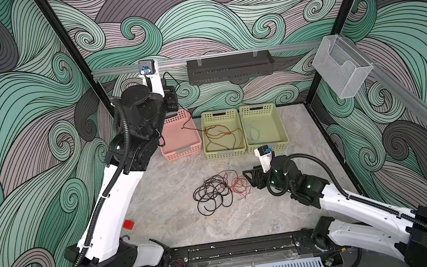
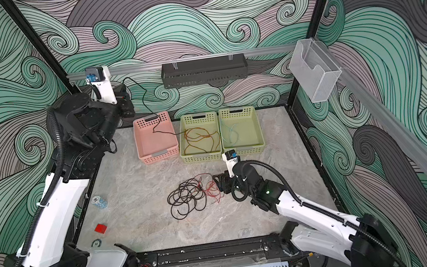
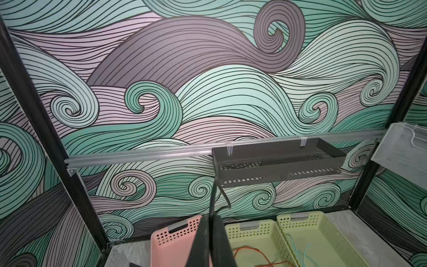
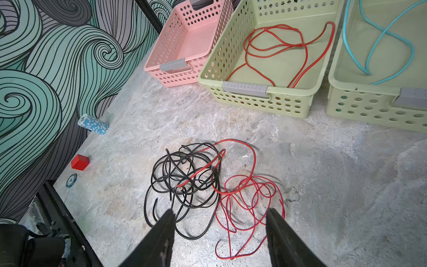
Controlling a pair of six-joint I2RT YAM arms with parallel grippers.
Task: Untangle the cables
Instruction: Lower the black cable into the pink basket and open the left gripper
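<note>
Top views: both high, looking down on whole table [image 1: 180,229].
Left wrist: raised, facing back wall [image 3: 208,69].
Right wrist: low, near cables [image 4: 182,182]; baskets [image 4: 254,101] shared.

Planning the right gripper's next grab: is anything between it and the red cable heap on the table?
Nothing visible does. The open right gripper sits right at the red cable heap on the table. The black cable tangle lies beside it, with a red strand laced through, so that may drag along.
</note>
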